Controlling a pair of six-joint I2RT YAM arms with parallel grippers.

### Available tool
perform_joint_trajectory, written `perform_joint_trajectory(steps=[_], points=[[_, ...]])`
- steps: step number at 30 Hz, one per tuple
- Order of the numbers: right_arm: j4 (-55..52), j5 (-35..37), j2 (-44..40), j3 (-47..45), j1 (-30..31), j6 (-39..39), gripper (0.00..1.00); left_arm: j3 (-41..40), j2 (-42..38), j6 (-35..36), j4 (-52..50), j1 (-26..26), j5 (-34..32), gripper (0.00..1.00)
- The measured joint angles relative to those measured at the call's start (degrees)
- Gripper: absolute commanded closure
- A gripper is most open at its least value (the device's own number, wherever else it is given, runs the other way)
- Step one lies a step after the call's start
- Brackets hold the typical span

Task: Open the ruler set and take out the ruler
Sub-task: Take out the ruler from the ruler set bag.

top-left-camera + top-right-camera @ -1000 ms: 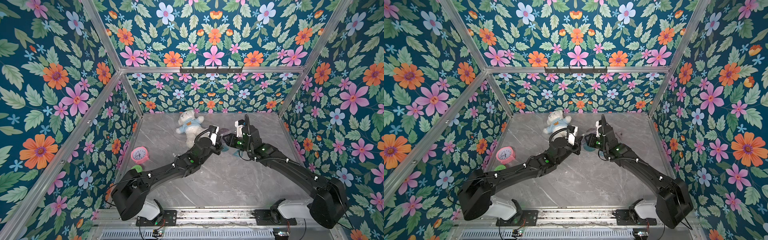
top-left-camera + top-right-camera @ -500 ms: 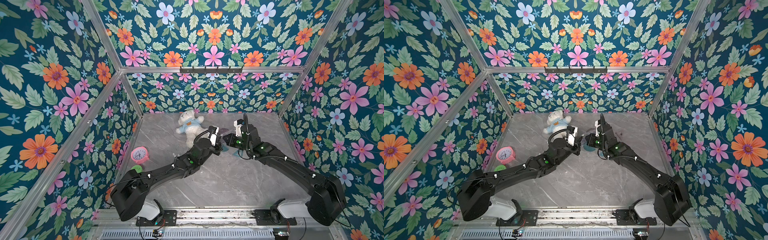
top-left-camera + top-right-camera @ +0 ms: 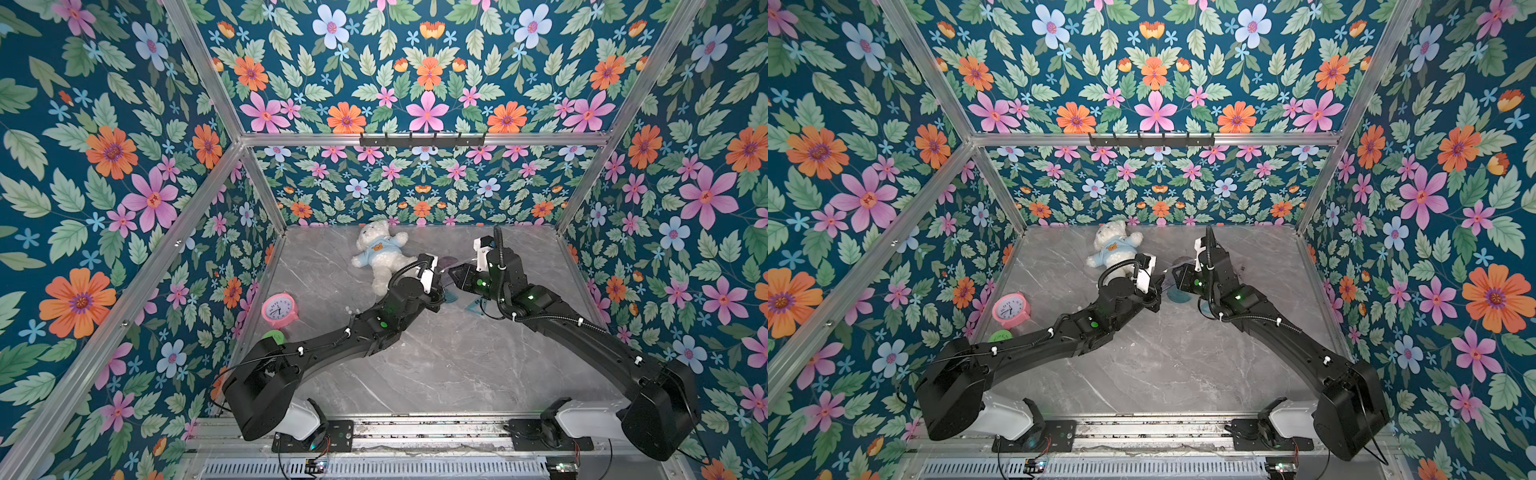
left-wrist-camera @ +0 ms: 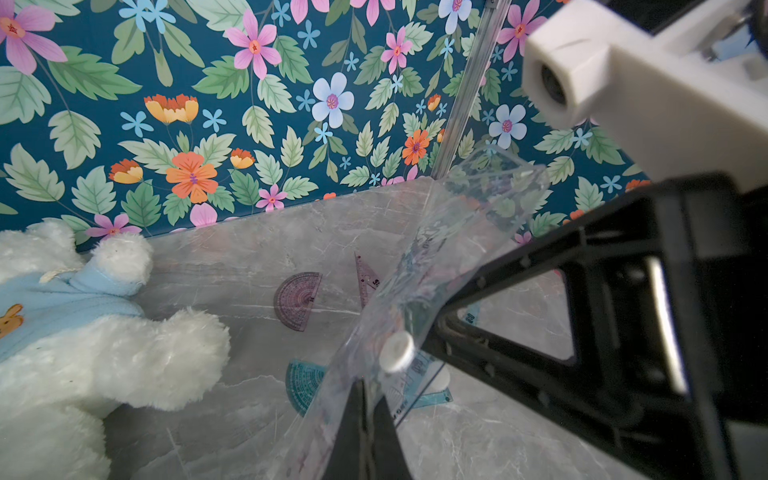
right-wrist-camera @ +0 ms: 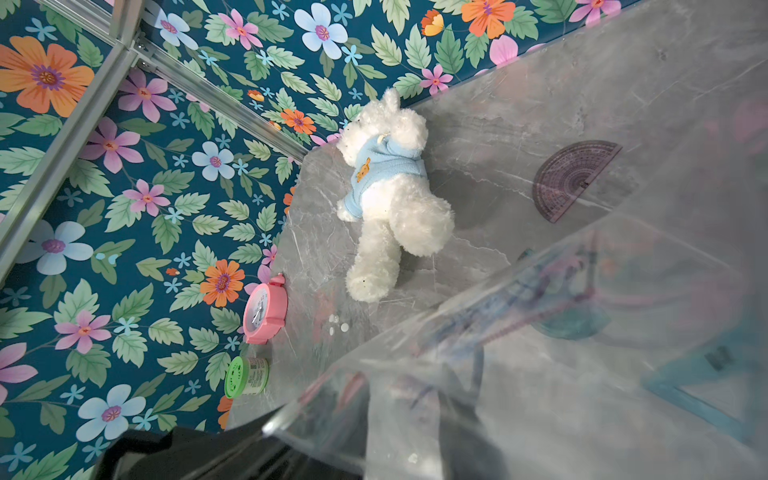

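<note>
step: emptying the ruler set [image 4: 457,232], a clear film pouch, which hangs lifted between the two arms.
ruler set, place: clear of the table [image 3: 436,374], over its far half, a little toward the right edge; it shows between the grippers in both top views.
left gripper [image 4: 368,388]: clamped tight on the pouch's low end, just beside the white snap [image 4: 397,345].
right gripper [image 3: 457,277]: at the pouch's side, one finger touching the film in the left wrist view; cannot tell whether it grips.
long axis: slanted, with the low end in the left gripper and the free end raised, pointing toward the table's far right corner.
on table below: purple protractor [image 4: 297,299], purple set square [image 4: 365,282], teal protractor [image 4: 305,384].
ruler [image 4: 409,388]: probably the clear straight-edged piece with printed marks at the low end; not certain.
next move (judgement): the right gripper needs a firm pinch on that straight piece alone. It then draws along the pouch's axis while the left anchors the film, which looks slippery and may drag along.
</note>
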Motion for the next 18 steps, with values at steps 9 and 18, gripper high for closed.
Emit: perform_joint_trajectory(steps=[9, 18], points=[[0.04, -0.35, 3.56, 0.98, -0.20, 0.61, 0.70, -0.44, -0.42, 0.02, 0.39, 0.04, 0.04, 1.00], [0.15, -1.51, 5.16, 1.20, -0.39, 0.87, 0.84, -0.70, -0.52, 0.20, 0.66, 0.07, 0.22, 1.00]])
